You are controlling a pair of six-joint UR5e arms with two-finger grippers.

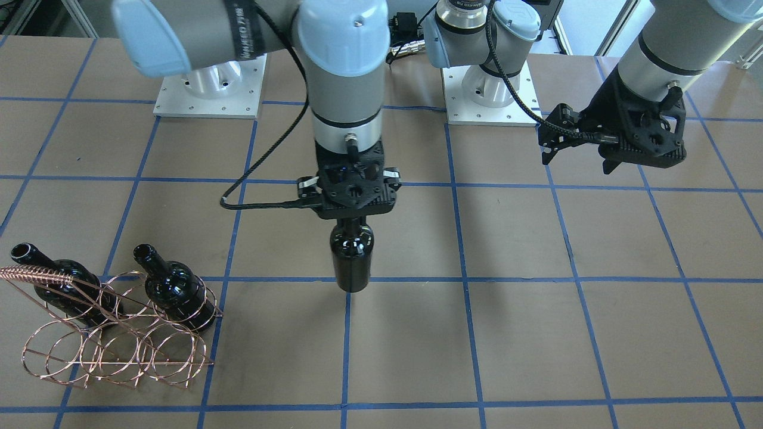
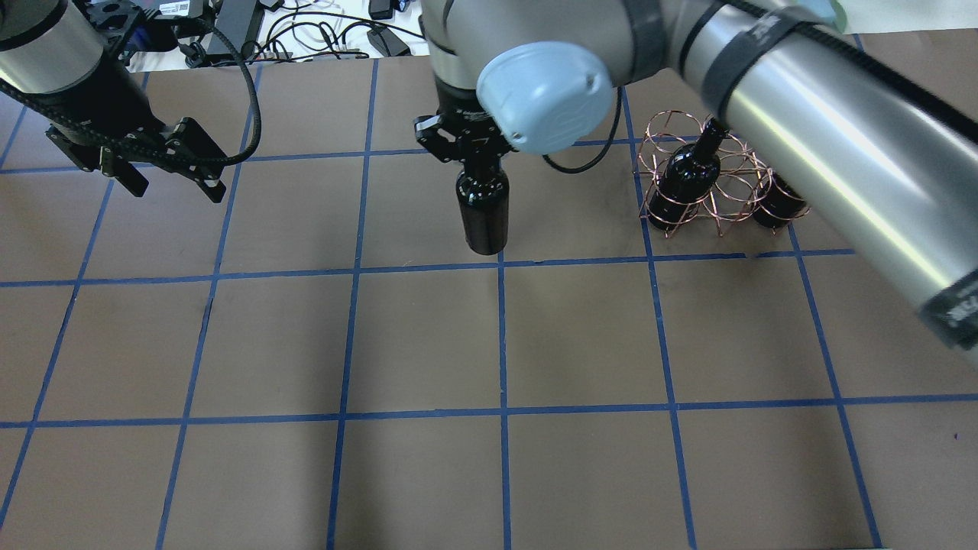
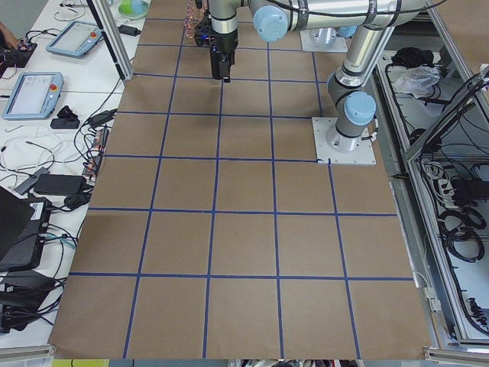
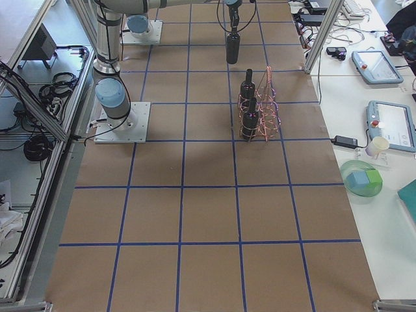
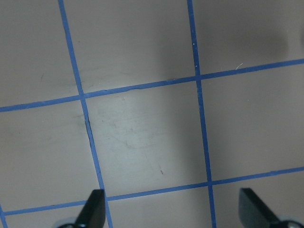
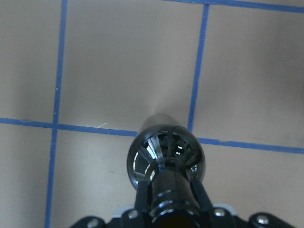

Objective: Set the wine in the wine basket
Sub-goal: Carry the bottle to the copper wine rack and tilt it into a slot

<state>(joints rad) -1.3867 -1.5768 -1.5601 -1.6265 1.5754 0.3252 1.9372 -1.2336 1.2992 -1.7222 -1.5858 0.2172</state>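
Observation:
My right gripper (image 1: 352, 205) is shut on the neck of the wine (image 1: 352, 256), a glossy near-black bottle held upright over the table's middle. The wrist view looks down its neck to the shoulders (image 6: 166, 154), with fingers (image 6: 142, 197) on both sides. Its base hangs clear of the table. The copper wire wine basket (image 1: 113, 351) stands off to the robot's right (image 2: 657, 130) and holds two more dark bottles (image 1: 59, 286) (image 1: 176, 292), necks pointing up and out. My left gripper (image 1: 577, 162) hangs open and empty over bare table (image 5: 173, 213).
The table is brown with a blue tape grid. Two arm base plates (image 1: 208, 89) (image 1: 492, 95) sit at the robot's edge. Side benches hold tablets (image 4: 374, 65), a cup (image 4: 374, 146), a green bowl (image 4: 362, 179) and cables (image 2: 321, 34).

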